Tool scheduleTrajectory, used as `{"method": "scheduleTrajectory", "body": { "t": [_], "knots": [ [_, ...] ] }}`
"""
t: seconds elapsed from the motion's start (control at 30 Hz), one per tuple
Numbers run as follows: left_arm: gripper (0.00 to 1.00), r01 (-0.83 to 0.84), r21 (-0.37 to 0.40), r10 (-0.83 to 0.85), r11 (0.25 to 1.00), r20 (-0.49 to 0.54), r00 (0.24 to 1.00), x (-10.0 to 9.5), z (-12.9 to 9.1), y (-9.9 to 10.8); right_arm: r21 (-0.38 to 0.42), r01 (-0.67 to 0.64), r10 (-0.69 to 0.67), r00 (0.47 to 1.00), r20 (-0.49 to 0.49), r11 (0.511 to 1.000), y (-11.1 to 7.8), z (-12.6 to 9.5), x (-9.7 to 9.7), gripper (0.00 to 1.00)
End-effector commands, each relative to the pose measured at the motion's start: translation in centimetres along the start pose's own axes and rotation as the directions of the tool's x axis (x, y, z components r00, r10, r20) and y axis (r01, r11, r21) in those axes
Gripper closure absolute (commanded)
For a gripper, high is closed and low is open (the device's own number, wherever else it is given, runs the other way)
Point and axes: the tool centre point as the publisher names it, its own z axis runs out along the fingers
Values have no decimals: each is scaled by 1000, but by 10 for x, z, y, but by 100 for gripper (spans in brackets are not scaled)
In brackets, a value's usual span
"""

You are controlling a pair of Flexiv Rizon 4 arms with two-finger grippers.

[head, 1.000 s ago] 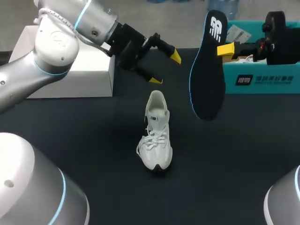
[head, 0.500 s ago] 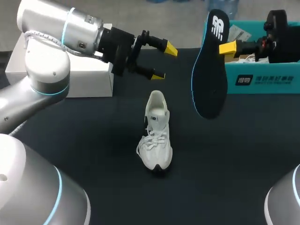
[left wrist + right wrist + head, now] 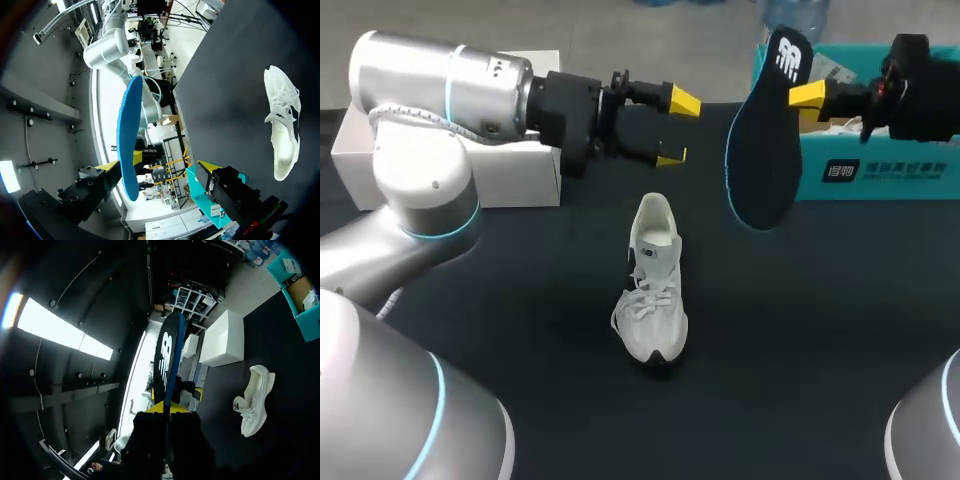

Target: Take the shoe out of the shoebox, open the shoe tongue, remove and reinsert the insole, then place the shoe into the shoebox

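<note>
**Head view.** On the dark table (image 3: 520,330), the white sneaker (image 3: 655,290) stands upright at mid-surface. It is well apart from the teal shoebox (image 3: 880,165) at the right rear and the white box (image 3: 510,170) at the left rear. Your left gripper (image 3: 676,129) hovers beyond the heel, its fingers spread and holding nothing. Your right gripper (image 3: 807,95) pinches the dark insole (image 3: 760,170) in the air, in front of the shoebox.

**Left wrist view.** The insole (image 3: 127,145) hangs ahead of the spread fingers, and the sneaker (image 3: 285,130) lies off to one side.

**Right wrist view.** The fingers clamp the insole (image 3: 167,355) edge-on.

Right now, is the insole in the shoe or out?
Out. The right pincer grips the insole in the air, apart from the white shoe standing on the table.
</note>
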Motion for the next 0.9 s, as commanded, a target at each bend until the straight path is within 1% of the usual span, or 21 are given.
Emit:
{"method": "scheduleTrajectory", "body": {
  "t": [0.03, 0.1, 0.2, 0.3, 0.37, 0.47, 0.57, 0.7, 0.77, 0.9],
  "knots": [
    [0, -18, -19, 18, 1000, 20, 1000, -6, 4, -8, 54, -71, 68, 997, 39, 996, 18, 6, -3, 100],
    [0, -21, -18, 22, 1000, 40, 999, -10, 6, -9, 87, -102, 96, 993, 67, 991, 22, 7, -5, 100],
    [0, -41, -38, 43, 998, 70, 997, -17, 7, -11, 138, -153, 134, 981, 138, 979, 29, 8, -8, 100],
    [0, -57, -45, 61, 997, 86, 994, -23, 10, -14, 171, -177, 152, 977, 149, 969, 32, 11, -13, 100],
    [0, -63, -47, 67, 997, 92, 993, -24, 14, -16, 192, -190, 158, 972, 174, 963, 35, 14, -16, 100],
    [0, -52, -31, 55, 998, 109, 993, -25, 20, -20, 200, -193, 158, 971, 181, 961, 38, 20, -17, 100],
    [0, -50, -31, 53, 998, 118, 992, -25, 26, -23, 210, -194, 153, 969, 195, 958, 39, 25, -18, 100],
    [0, -45, -47, 51, 998, 126, 991, -27, 34, -25, 215, -193, 152, 970, 190, 957, 40, 34, -21, 100],
    [3, -40, -52, 47, 998, 136, 990, -29, 37, -25, 218, -193, 153, 970, 189, 957, 40, 36, -24, 100],
    [18, -43, -80, 54, 996, 136, 989, -31, 44, -24, 227, -198, 155, 969, 192, 953, 39, 41, -25, 100]
  ]
}}
